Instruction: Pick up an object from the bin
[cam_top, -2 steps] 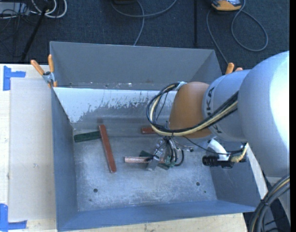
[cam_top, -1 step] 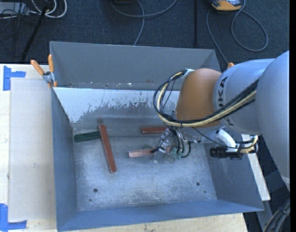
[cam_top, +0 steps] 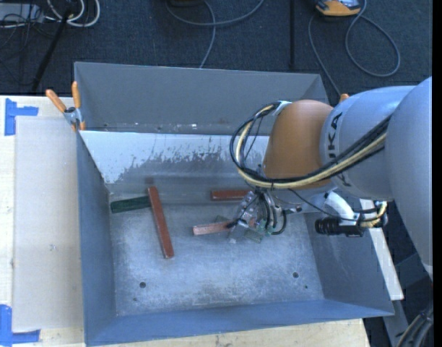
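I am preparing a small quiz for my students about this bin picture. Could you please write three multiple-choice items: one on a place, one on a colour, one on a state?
1. Where is the gripper?
A. Over the left wall of the bin
B. Down in the bin, right of its middle, at the right end of a short brown stick
C. Outside the bin

2. What colour is the leftmost stick?
A. Yellow
B. White
C. Dark green

3. How is the long reddish-brown stick placed?
A. Lying flat on the bin floor
B. Standing upright
C. Hanging from the arm

Answers:
1 B, since the gripper sits low by that stick's right end.
2 C, since the stick near the left wall is dark green.
3 A, since its whole length rests on the floor, away from the arm.
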